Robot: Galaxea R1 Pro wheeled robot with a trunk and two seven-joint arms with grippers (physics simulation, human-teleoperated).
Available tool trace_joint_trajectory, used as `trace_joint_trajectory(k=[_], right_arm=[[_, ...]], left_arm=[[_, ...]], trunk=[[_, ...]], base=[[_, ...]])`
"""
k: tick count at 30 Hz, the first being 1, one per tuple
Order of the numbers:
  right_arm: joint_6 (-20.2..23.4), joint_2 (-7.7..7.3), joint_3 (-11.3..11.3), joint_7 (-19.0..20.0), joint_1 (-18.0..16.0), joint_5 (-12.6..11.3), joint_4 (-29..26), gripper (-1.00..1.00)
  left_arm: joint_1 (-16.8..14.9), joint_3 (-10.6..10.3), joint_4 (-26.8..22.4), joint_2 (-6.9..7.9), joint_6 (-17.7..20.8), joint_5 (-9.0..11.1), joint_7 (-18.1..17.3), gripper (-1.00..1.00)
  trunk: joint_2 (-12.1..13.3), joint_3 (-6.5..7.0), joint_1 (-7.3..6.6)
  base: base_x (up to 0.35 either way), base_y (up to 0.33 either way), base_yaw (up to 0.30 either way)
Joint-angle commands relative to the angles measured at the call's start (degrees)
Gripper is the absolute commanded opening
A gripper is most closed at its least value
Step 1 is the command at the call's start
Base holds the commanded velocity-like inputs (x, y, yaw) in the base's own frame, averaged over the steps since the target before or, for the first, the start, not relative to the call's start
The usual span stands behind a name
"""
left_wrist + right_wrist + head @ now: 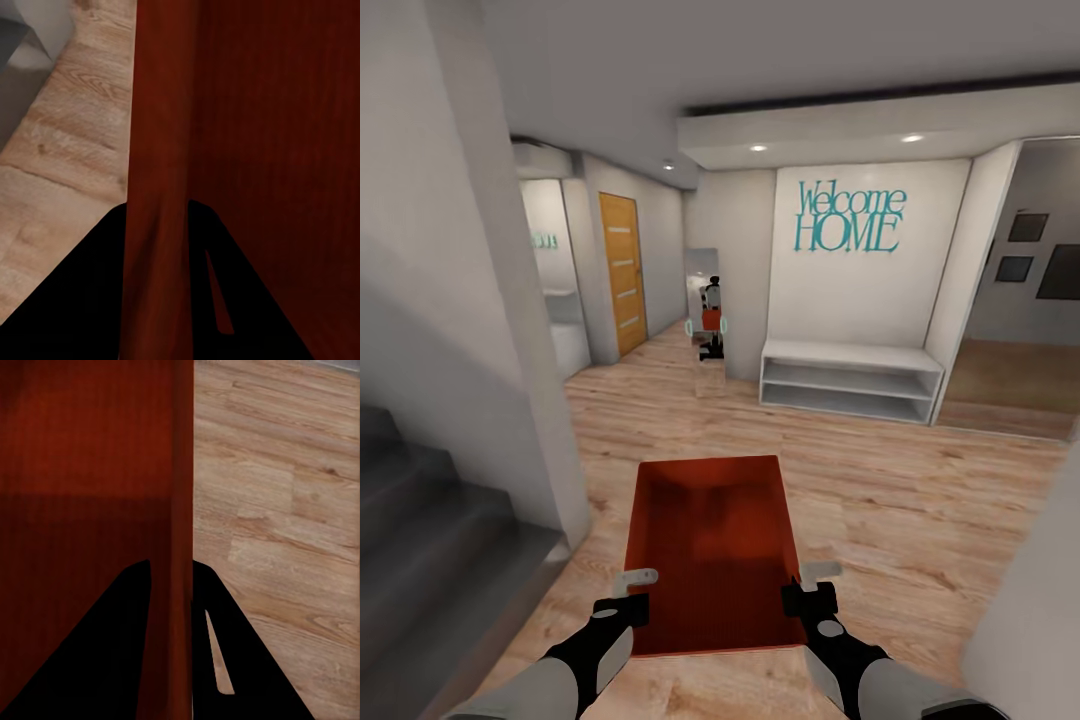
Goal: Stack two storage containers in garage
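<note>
Pale wood-plank floor (880,500) of an entry hall, open from the robot forward to the far wall; free floor widest at 12 to 2 o'clock. At 9 o'clock: grey stair steps (430,540) and a white wall corner (550,440) standing near the bin's left side. At 12 to 1 o'clock, far: white low shelf unit (850,380) against a white wall bearing teal lettering "Welcome HOME" (850,217). At 11 o'clock, far: a passage with an orange-brown door (622,275) and a narrow wall mirror (705,320) showing a small reflected robot. At 2 o'clock: an opening to a further room with dark frames (1028,250) on its wall. At 4 o'clock, close: a pale wall edge (1030,630). Item: one storage container (710,540), orange-red, rectangular, open-topped, smooth plain walls, interior bare, held level in front of the robot above the planks, long axis pointing to 12 o'clock. Left claw (630,592): pinching the container's left wall near its near corner, one finger inside and one outside, as seen in the left wrist view (161,225). Right claw (812,585): pinching the right wall in like manner, wall pressed between both fingers in the right wrist view (180,585).
</note>
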Motion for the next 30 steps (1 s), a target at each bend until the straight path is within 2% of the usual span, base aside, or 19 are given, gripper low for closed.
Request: trace_joint_trajectory(k=[1, 30], right_arm=[[-0.03, -0.28, -3.45, -0.22, 0.00, 0.17, 0.03, -1.00], [0.05, -0.28, -3.48, -0.22, 0.00, 0.02, 0.03, -1.00]], left_arm=[[-0.05, 3.00, -0.24, 3.43, 0.17, 4.34, 0.47, -1.00], [-0.05, 2.99, -0.21, 3.43, 0.20, 4.47, 0.47, -1.00]], trunk=[[-0.04, -0.02, 0.05], [-0.04, -0.02, 0.05]], base=[[0.322, 0.000, 0.000], [0.322, 0.000, 0.000]])
